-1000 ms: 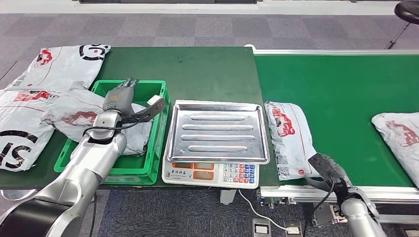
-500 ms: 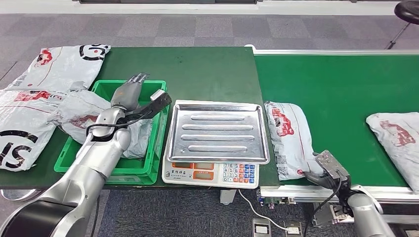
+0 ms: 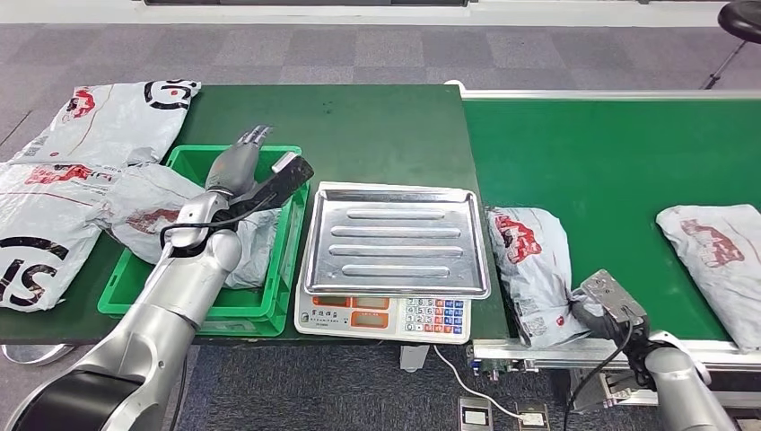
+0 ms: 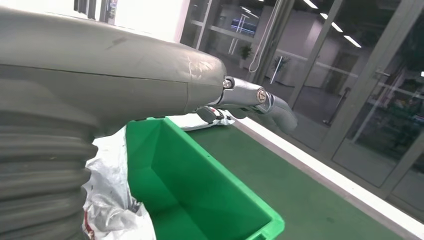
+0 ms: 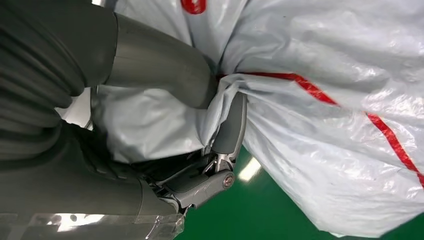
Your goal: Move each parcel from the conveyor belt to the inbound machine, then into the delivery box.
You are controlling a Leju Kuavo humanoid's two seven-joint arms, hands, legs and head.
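A grey parcel with red print [image 3: 534, 269] lies bunched at the near end of the green conveyor belt [image 3: 619, 162], beside the scale. My right hand [image 3: 594, 310] grips its near corner. In the right wrist view the thumb and a finger of the right hand [image 5: 150, 100] pinch the parcel's film [image 5: 325, 100]. A second parcel [image 3: 713, 256] lies further right on the belt. My left hand [image 3: 238, 162] hovers over the green crate [image 3: 202, 305] with fingers spread and nothing in it; the left wrist view shows that hand [image 4: 150, 70] above the crate's wall [image 4: 210, 175]. A crumpled parcel [image 3: 148, 211] lies in the crate.
The scale with a steel tray [image 3: 395, 238] stands between crate and belt, its keypad [image 3: 435, 316] facing me. Several flat parcel bags [image 3: 81, 135] lie on the dark green table left of the crate. A cable [image 3: 467, 382] hangs below the table's front edge.
My right hand has taken hold of the near parcel, which is now bunched up. The second parcel has ridden left on the belt. My left hand has risen above the crate.
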